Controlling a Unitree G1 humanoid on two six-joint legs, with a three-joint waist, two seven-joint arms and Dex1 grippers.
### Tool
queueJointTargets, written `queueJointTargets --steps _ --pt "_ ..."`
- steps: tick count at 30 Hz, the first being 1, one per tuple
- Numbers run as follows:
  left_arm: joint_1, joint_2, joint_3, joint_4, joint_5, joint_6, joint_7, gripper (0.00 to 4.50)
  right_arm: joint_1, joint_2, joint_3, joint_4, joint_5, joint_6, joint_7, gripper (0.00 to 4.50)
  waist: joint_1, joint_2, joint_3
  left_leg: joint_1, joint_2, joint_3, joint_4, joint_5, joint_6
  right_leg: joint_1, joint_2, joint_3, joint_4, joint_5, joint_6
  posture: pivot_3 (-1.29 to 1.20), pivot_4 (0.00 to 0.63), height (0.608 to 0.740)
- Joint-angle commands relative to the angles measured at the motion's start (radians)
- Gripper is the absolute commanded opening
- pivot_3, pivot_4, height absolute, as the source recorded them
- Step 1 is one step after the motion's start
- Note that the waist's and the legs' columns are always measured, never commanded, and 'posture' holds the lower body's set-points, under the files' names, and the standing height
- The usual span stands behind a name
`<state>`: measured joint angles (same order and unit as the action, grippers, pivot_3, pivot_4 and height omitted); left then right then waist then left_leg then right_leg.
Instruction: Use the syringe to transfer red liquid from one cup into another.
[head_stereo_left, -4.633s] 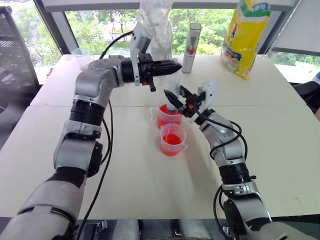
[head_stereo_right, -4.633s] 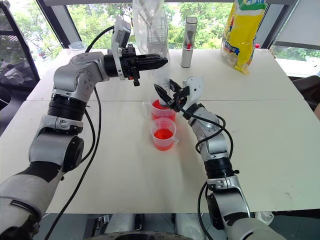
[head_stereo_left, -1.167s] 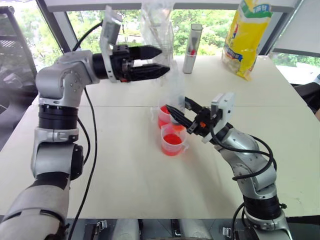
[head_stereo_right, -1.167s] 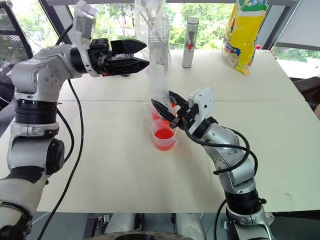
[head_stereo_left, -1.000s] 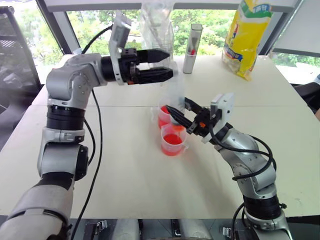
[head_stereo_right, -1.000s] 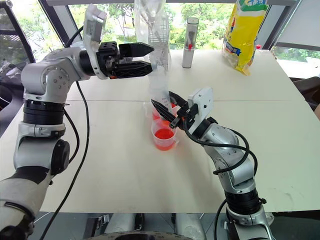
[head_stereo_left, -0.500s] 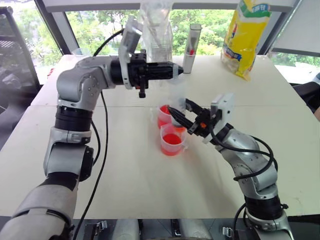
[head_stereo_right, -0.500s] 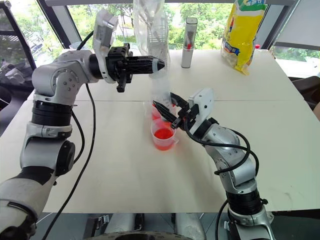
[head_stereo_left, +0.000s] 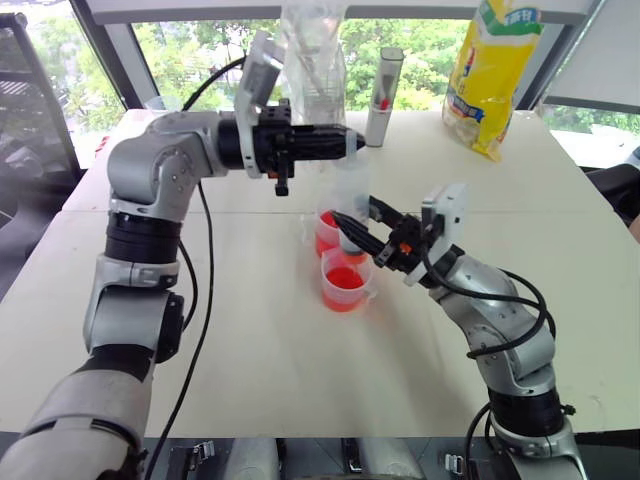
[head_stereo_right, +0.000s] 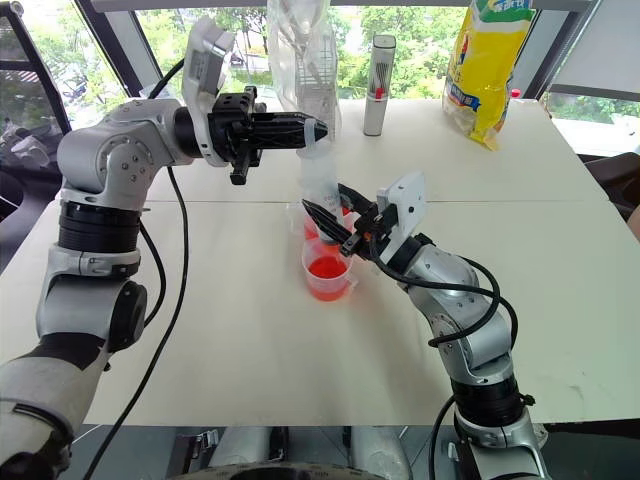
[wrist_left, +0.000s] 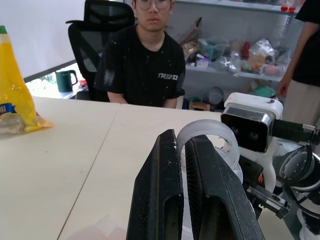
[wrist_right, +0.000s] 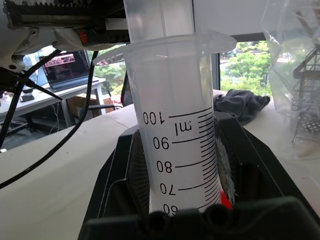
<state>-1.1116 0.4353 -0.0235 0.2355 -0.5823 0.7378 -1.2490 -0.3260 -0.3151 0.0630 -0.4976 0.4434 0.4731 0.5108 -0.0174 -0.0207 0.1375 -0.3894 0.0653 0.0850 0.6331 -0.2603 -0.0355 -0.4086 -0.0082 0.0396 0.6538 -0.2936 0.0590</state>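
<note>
A large clear syringe (head_stereo_left: 350, 195) with a ml scale (wrist_right: 175, 100) stands upright over two clear cups. My right gripper (head_stereo_left: 345, 225) is shut on its barrel from the right. Up at the syringe's top, my left gripper (head_stereo_left: 352, 143) reaches in level from the left and is shut on the plunger's white ring (wrist_left: 207, 131). Red liquid fills the bottom of the far cup (head_stereo_left: 325, 232) and the near cup (head_stereo_left: 345, 280). The syringe's lower end sits low between the cups; I cannot tell which cup it is over.
At the table's far edge stand a tall silver cylinder (head_stereo_left: 383, 95), a yellow bag (head_stereo_left: 495, 75) and a clear plastic bag (head_stereo_left: 315, 55). A person in a black shirt (wrist_left: 145, 65) sits at the table's right end. Bare tabletop (head_stereo_left: 260, 350) lies in front of the cups.
My left gripper swung right to the syringe's top and went from open to shut on the plunger ring. The right gripper carried the syringe barrel toward me and slightly up; the cups stayed put.
</note>
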Motion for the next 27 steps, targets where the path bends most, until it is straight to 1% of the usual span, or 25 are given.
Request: queueJointTargets --steps 1,7,17,27 --pt "-0.01 -0.024 -0.04 -0.037 -0.004 -0.007 -0.027 0.07 -0.053 0.016 -0.003 -0.052 0.04 0.0 -0.002 1.43 0.0 0.0 0.0 0.0 0.0 0.0 0.0 0.0 0.0 0.0 0.0 0.0 0.0 0.0 0.0 0.0 0.15 0.74" --pt "-0.007 -0.035 -0.057 -0.038 0.004 -0.01 -0.038 0.07 -0.081 0.017 -0.02 -0.05 0.061 0.027 -0.008 1.43 0.0 0.0 0.0 0.0 0.0 0.0 0.0 0.0 0.0 0.0 0.0 0.0 0.0 0.0 0.0 0.0 0.15 0.74" --pt "0.044 -0.042 -0.09 -0.088 0.014 0.01 -0.05 0.07 -0.149 0.001 -0.071 -0.064 0.145 0.12 -0.02 1.43 0.0 0.0 0.0 0.0 0.0 0.0 0.0 0.0 0.0 0.0 0.0 0.0 0.0 0.0 0.0 0.0 0.15 0.74" --pt "0.061 -0.037 -0.096 -0.117 0.023 0.006 -0.052 0.07 -0.159 -0.007 -0.099 -0.087 0.208 0.184 -0.034 1.43 0.0 0.0 0.0 0.0 0.0 0.0 0.0 0.0 0.0 0.0 0.0 0.0 0.0 0.0 0.0 0.0 0.15 0.74"
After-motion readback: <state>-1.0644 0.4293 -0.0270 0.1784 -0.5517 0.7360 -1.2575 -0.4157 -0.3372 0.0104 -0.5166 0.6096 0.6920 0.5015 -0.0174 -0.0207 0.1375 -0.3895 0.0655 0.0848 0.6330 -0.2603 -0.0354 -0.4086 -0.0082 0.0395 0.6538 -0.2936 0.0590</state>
